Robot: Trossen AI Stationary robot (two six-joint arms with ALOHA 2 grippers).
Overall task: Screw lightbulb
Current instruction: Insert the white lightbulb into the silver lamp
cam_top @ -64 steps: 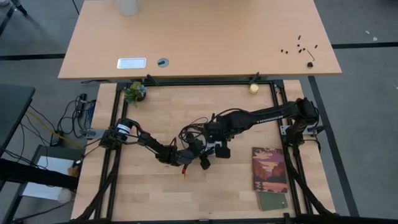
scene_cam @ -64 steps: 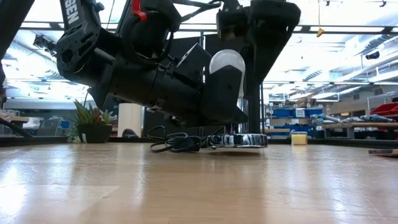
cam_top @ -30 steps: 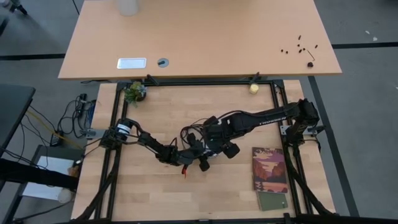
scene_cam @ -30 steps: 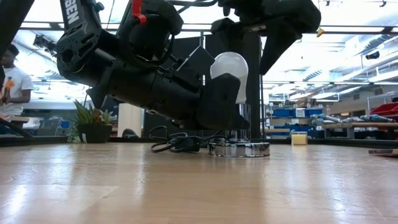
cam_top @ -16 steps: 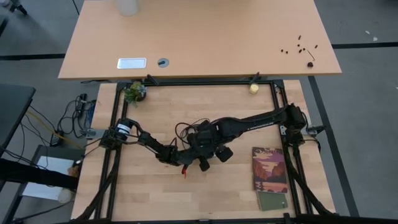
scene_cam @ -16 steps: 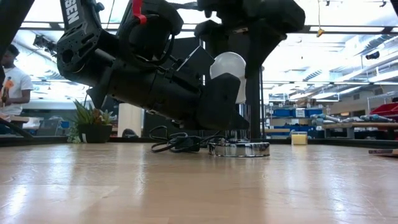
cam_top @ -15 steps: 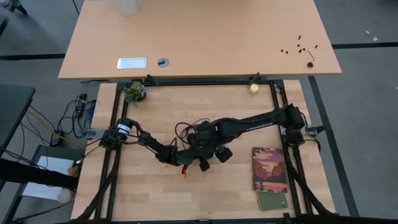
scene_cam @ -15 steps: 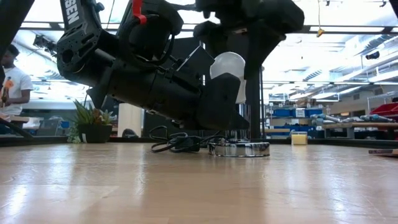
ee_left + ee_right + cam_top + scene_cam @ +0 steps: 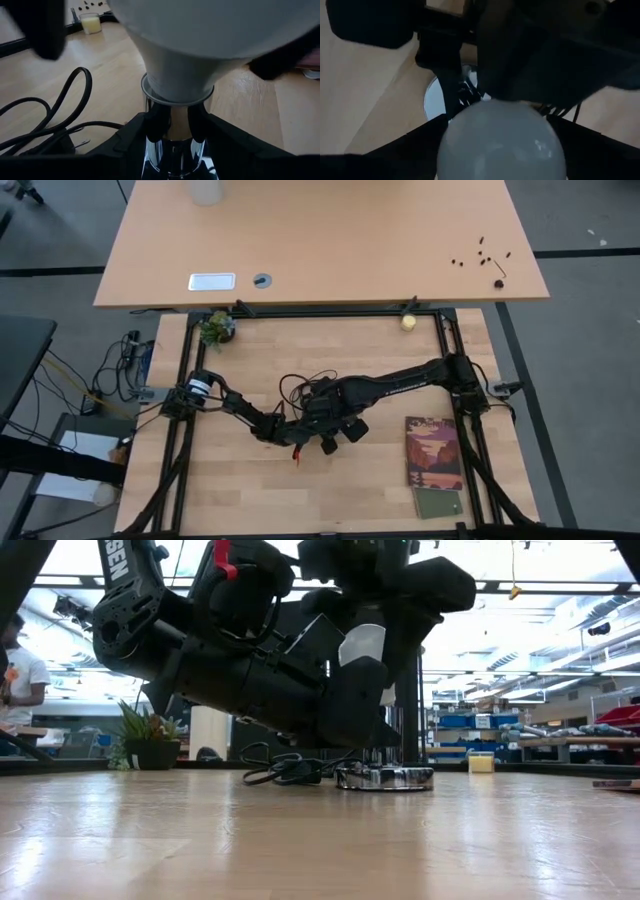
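The white lightbulb [image 9: 366, 644] stands upright on the chrome stem [image 9: 172, 127] of a silver socket, whose round disc base [image 9: 385, 778] rests on the table near its middle. My left gripper [image 9: 312, 432] reaches in low from the table's left and is shut on that stem. My right gripper [image 9: 500, 150] hangs over the lightbulb [image 9: 501, 140] from above, open, with one finger on either side of the glass. Whether those fingers touch the glass cannot be told. In the high view both arms hide the bulb. My left gripper pinches the socket's chrome stem [image 9: 172, 131] between its two fingers [image 9: 131, 137], just under the bulb's neck. The fingers come in nearly level from the table's left and lie across the stem. The socket stands upright with its disc base on the table.
The socket's black cord [image 9: 285, 770] lies coiled on the far side of the socket. A booklet [image 9: 433, 452] and a small green card [image 9: 438, 503] lie at the right near the front. A yellowish candle in a glass and a potted plant [image 9: 215, 328] stand at the far edge.
My right gripper has moved toward the table's left and come over the bulb, tipping steeper, so its fingers now stand around the glass. My left gripper has lowered the socket and the bulb slightly.
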